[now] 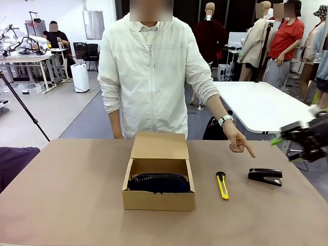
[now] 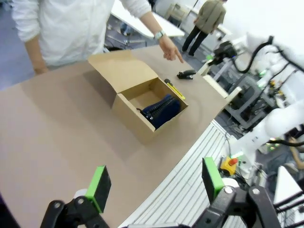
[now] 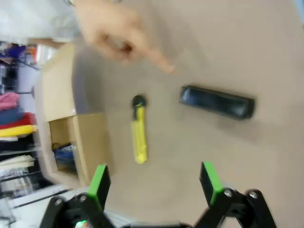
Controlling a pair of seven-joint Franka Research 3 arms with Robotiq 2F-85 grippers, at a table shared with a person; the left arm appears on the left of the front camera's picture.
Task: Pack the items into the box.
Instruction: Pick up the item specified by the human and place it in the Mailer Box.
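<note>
— What's on the table (image 1: 77, 195)?

— Biggest thing is the box (image 1: 159, 192), centre of the front view, a bit low. Its lid is open, the flap standing up at the back, toward the person (image 1: 148, 82) across the table.

— Anything in it?

— The navy pouch (image 1: 159, 183). It lies inside against the near wall, long axis running left to right, nearly the full width of the box.

— And the arms?

— The left gripper (image 2: 156, 183) hangs high over the table's near edge, well away from the box, fingers spread wide with nothing between them. The right gripper (image 3: 154, 183) is also spread and empty, hovering above the table, near the stapler.

— Where's the stapler?

— The stapler (image 1: 265, 176) sits at middle right of the front view, flat on the table, long axis left to right. Which end is the nose, I can't tell. The person's hand (image 1: 237, 141) points a finger down at it, just above and to its left.

— Anything smaller?

— A yellow utility knife (image 1: 222, 185), between box and stapler, long axis front to back, black end toward the person.
</note>
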